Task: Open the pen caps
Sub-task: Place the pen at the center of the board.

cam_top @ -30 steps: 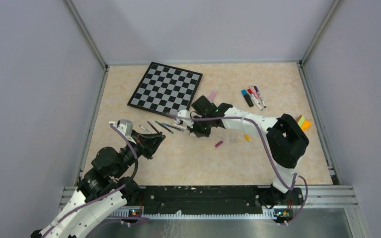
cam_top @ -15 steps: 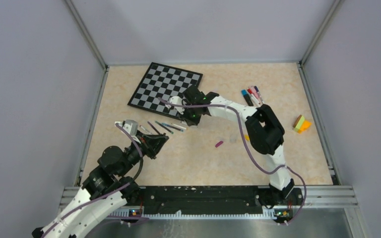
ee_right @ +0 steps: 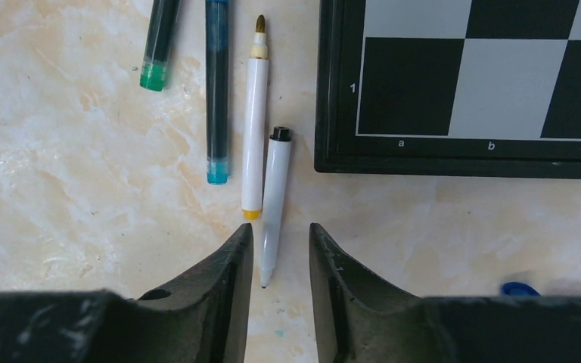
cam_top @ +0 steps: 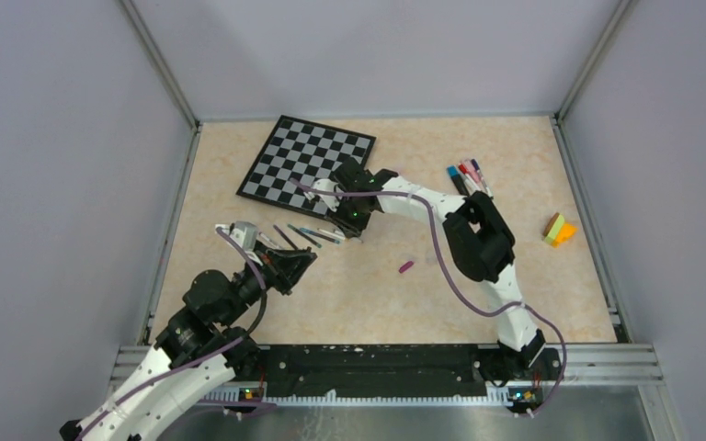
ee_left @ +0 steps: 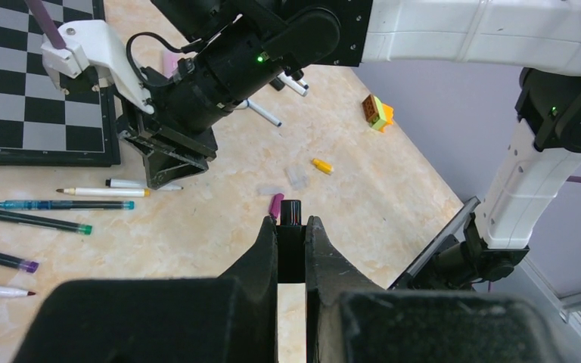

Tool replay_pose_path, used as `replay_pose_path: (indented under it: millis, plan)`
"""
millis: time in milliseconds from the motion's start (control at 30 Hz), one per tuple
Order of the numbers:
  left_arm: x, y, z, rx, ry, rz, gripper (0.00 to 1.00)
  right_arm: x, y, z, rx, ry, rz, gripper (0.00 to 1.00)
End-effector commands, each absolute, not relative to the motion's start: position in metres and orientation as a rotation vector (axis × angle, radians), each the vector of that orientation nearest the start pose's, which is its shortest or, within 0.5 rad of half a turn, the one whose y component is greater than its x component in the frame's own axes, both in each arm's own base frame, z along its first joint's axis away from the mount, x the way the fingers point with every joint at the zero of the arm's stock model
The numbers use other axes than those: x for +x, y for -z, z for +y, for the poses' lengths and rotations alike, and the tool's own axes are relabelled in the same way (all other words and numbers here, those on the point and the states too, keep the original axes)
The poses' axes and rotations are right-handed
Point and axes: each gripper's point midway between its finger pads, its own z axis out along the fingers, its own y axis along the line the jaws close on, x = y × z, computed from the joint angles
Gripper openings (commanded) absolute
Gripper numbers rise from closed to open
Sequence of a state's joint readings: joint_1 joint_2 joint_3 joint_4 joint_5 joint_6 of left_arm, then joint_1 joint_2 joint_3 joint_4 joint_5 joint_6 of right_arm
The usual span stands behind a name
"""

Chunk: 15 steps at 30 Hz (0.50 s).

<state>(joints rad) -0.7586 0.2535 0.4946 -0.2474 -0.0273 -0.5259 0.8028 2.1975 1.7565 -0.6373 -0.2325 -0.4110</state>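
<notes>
The black cap [ee_left: 291,212] is pinched right at the tips of the left gripper [ee_left: 292,227], jaws narrow and clamped on it, over the table [ee_left: 219,227]. Beyond it on the tabletop lies a magenta cap [ee_left: 275,204], and farther out a yellow cap [ee_left: 321,165].

The right gripper [ee_right: 278,240] has its jaws slightly parted. They straddle the bare fine tip of a white pen [ee_right: 274,189] lying flat, with a gap on both sides and no grip. Alongside it lie a yellow-tipped pen [ee_right: 255,136], a blue pen [ee_right: 216,91] and a green pen [ee_right: 159,45], beside the chessboard [ee_right: 461,91]. The capped pens [cam_top: 469,179] cluster well apart, far right.
</notes>
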Motion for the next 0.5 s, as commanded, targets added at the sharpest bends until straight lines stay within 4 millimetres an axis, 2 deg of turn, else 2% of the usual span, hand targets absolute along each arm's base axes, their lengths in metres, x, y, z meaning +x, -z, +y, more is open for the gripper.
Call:
replay_pose_path:
  millis: [0,67,133,267,367,467]
  plan:
    - [0.158,-0.276,-0.183,0.183,1.048,1.6,0.0,0.341,-0.08,0.395,-1.531,-0.456,2.084,0.35]
    - [0.155,-0.279,-0.186,0.193,1.074,1.593,0.0,0.338,-0.093,0.389,-1.533,-0.444,2.066,0.36]
    - [0.153,-0.281,-0.19,0.202,1.101,1.589,0.0,0.332,-0.115,0.38,-1.527,-0.433,2.027,0.4]
    - [0.148,-0.283,-0.203,0.237,1.176,1.587,0.0,0.305,-0.153,0.353,-1.556,-0.47,1.93,0.49]
    - [0.145,-0.283,-0.216,0.275,1.239,1.599,0.0,0.281,-0.166,0.322,-1.592,-0.529,1.884,0.52]
    - [0.143,-0.275,-0.231,0.318,1.293,1.663,0.0,0.265,-0.167,0.284,-1.565,-0.59,1.894,0.53]
